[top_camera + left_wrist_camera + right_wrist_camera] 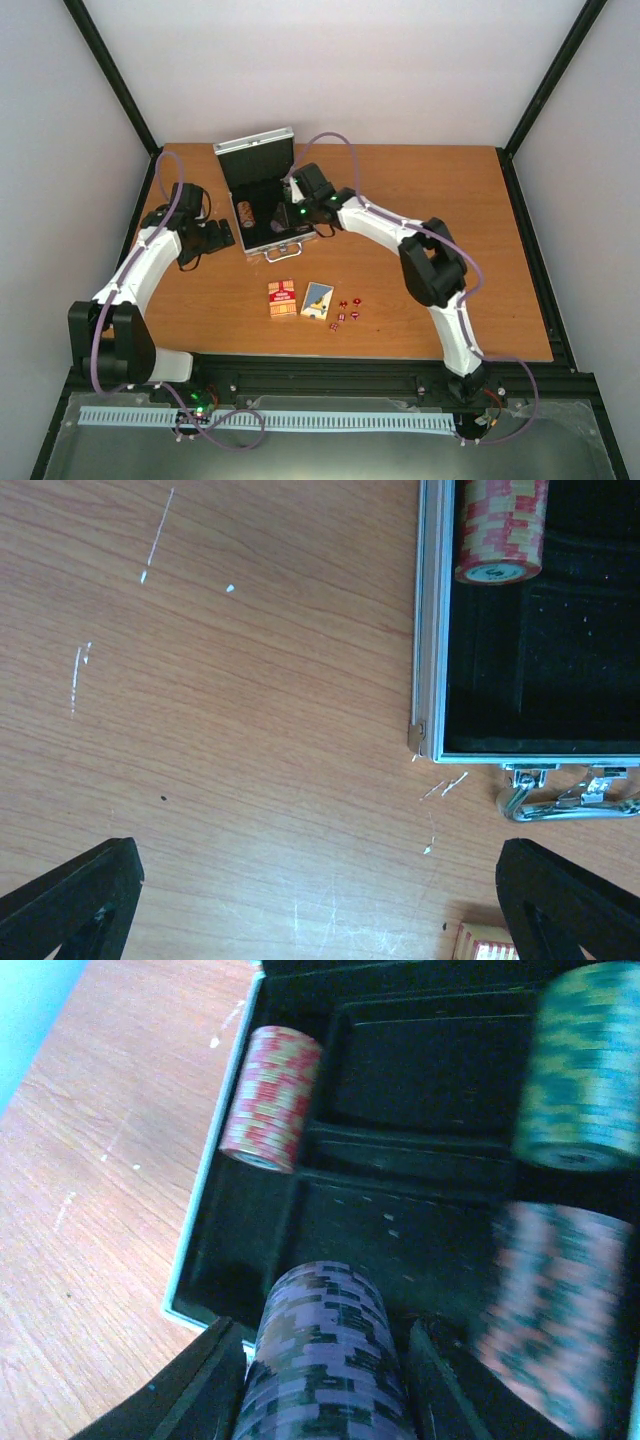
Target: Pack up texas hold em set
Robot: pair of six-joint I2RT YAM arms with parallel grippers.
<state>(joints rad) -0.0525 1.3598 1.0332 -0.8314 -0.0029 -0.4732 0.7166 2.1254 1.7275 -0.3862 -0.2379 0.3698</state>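
Right claw (pixel 322 1380): clenched on a purple chip stack (pixel 325 1335), low over the open briefcase (pixel 215 1230); arm reaches leftward, elbow raised. Inside: red stack (pixel 270 1098), green stack (pixel 580 1070), pink stack (pixel 550 1300). Left claw (pixel 320 900): released, empty, above the counter (pixel 220 730) beside the briefcase. Red deck (pixel 283 299), blue-yellow deck (pixel 317 300) and dice (pixel 347 310): on the counter, nearer the arm bases.

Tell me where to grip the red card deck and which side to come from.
Take the red deck across its two long edges, coming straight down from above. It lies flat on the table, so only its thin sides offer a hold. The blue-yellow deck lies close on its right, so that finger needs care.
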